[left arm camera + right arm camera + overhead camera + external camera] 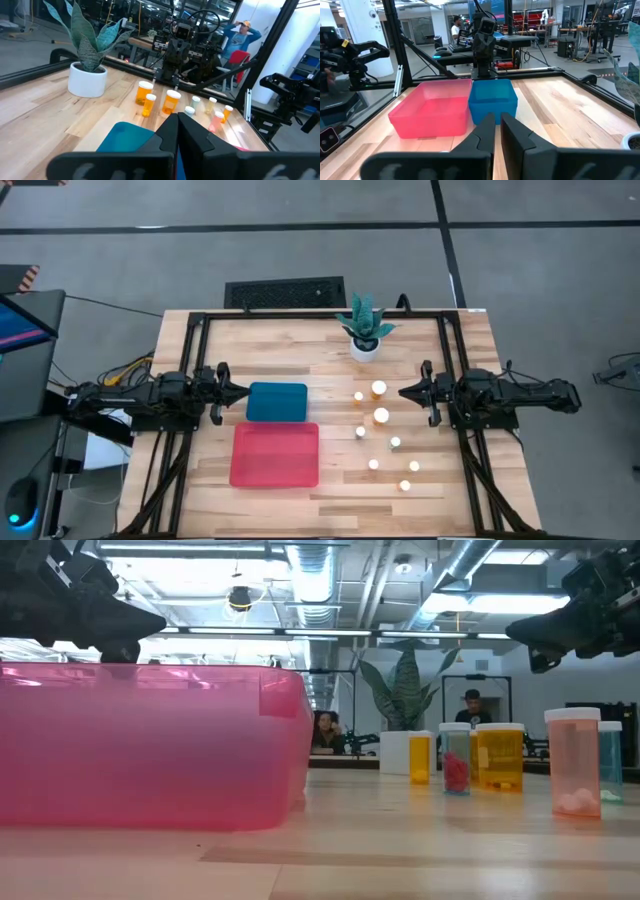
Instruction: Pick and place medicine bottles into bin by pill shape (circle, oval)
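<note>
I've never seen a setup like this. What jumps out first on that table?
Two bright plastic bins sit mid-table: a large pink bin with a smaller blue bin touching its far side. To their right stands a loose cluster of tiny white-capped medicine bottles, with a green plant in a white pot at the far edge.

We are seeing a translucent pink bin (275, 455) beside a solid teal-blue bin (277, 401) on a pale blond wood table (330, 350) with streaky grain; the medicine bottles (380, 416) are showing white caps over amber-orange, pink and pale clear bodies, and a white pot (364, 348) is holding banded green leaves
</note>
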### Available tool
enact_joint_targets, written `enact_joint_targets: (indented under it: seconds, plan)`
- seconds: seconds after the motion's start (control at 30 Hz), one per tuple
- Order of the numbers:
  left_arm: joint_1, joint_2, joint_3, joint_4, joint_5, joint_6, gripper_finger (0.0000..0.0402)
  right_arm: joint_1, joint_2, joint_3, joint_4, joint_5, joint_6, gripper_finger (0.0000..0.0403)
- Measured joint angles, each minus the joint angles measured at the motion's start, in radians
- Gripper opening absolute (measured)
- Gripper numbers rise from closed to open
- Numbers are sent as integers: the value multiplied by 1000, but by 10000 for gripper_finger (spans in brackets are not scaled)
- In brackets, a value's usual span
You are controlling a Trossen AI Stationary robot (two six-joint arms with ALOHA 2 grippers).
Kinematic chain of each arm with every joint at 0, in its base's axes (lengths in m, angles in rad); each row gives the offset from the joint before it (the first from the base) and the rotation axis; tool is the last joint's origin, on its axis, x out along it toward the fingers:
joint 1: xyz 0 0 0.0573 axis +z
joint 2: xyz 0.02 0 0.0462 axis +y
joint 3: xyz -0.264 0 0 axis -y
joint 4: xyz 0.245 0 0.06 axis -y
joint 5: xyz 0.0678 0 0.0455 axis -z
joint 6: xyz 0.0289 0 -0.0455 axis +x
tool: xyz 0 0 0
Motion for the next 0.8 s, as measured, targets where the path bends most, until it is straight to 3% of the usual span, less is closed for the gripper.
enact_joint_targets:
  seconds: [0.17,0.27,0.57,0.7,0.8]
  plan:
    - [0,0,0,4,-5,-24,0,0,0,0,0,0,0,43]
    - [0,-1,0,38,-8,-190,0,0,0,0,0,0,0,43]
    - [0,0,0,100,-333,-544,0,-11,0,0,1,1,-3,43]
    - [0,0,0,78,-417,-584,0,-11,0,0,24,1,-15,43]
    - [0,0,0,79,-465,-585,0,-8,0,0,48,-3,111,43]
